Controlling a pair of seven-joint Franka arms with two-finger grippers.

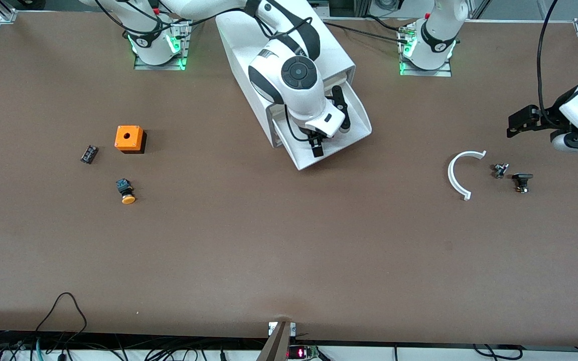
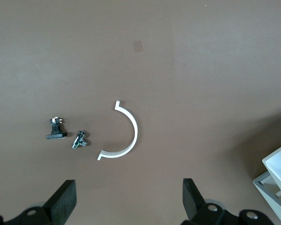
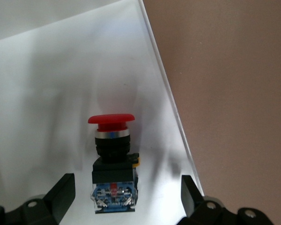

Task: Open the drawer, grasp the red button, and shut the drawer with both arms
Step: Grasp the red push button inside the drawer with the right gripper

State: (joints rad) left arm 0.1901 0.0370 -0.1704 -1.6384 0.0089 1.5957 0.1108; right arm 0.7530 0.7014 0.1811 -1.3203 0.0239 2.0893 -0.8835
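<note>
The white cabinet [image 1: 249, 65] lies in the middle of the table near the robot bases, with one white drawer [image 1: 362, 131] pulled out. In the right wrist view the red-capped button [image 3: 111, 161] lies on its side on the drawer floor [image 3: 47, 93]. My right gripper [image 1: 317, 146] hangs low over the open drawer, open, its fingers either side of the button's black-and-blue body [image 3: 126, 199] without touching it. In the front view the button is hidden under that hand. My left gripper [image 1: 515, 124] waits in the air at the left arm's end of the table, open and empty [image 2: 129, 201].
A white arc piece [image 1: 458, 175] and two small black parts [image 1: 500, 170] [image 1: 522, 181] lie below the left gripper. An orange cube with a hole [image 1: 129, 139], an orange-yellow-capped button [image 1: 126, 192] and a small black part [image 1: 89, 154] lie toward the right arm's end.
</note>
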